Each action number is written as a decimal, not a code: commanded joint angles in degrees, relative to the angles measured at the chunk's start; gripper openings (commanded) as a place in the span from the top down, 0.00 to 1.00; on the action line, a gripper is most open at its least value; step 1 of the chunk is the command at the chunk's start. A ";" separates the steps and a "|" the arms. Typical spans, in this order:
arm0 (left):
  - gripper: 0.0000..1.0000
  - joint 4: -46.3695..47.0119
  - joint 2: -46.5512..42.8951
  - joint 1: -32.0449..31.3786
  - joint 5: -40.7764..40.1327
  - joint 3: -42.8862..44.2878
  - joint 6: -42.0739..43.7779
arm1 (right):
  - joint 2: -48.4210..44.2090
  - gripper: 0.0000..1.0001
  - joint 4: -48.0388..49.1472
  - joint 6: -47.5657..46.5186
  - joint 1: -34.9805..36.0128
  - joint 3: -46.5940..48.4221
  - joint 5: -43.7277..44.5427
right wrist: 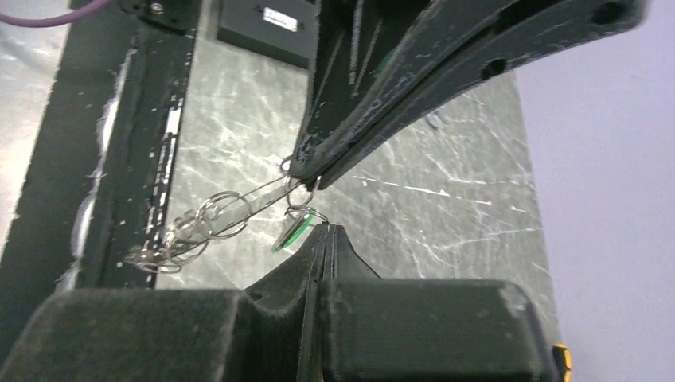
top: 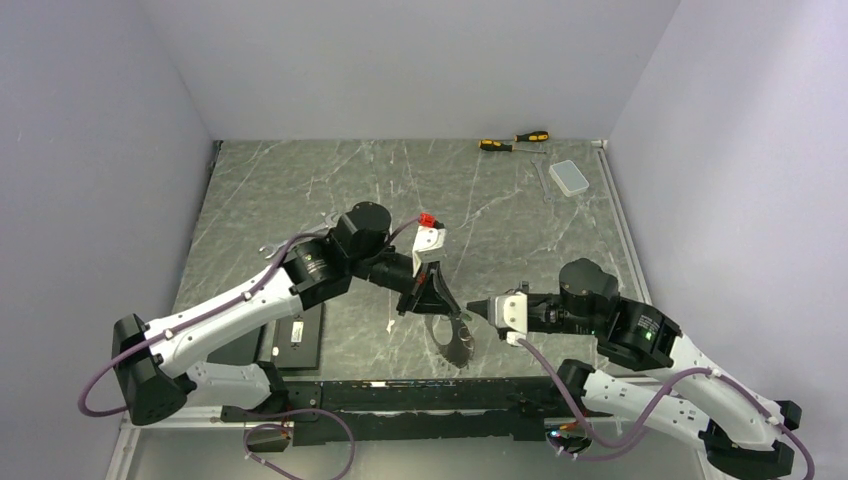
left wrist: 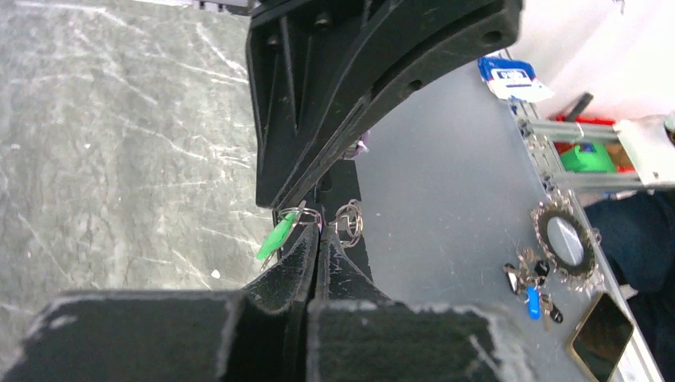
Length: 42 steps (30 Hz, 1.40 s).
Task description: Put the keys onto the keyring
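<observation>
Left wrist view is showing me the left gripper (left wrist: 318, 239) with its fingers pressed together. I am reading it as pinching the wire of the keyring (top: 455, 342), whose loop is trailing from that pinch on the near side of it. The right gripper (right wrist: 324, 235) is meeting the left gripper almost tip to tip from the opposite side. Its fingers are also squeezed flat, and I am not able to tell whether they are trapping anything.

The key (left wrist: 278, 236) is dangling from a small split ring (right wrist: 303, 212) just beside the left gripper's tips, with its long axis slanting away from them. I am judging the right gripper to be the one to work the key, since the left is occupied with the loop. The threading is depending on that small ring lining up with the wire at the left gripper's pinch.
</observation>
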 commanded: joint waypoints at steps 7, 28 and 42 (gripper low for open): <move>1.00 8.32 -6.28 -0.17 -16.34 -3.92 -15.07 | 1.00 1.00 12.17 6.46 -0.11 -2.12 12.21; 1.00 -12.87 -8.86 -0.24 -4.86 1.43 11.22 | 4.49 0.39 4.32 22.20 -0.19 3.34 1.58; 1.00 -19.97 -5.38 -0.20 -3.32 6.91 14.79 | 7.29 0.39 7.17 22.66 -0.22 4.23 -9.86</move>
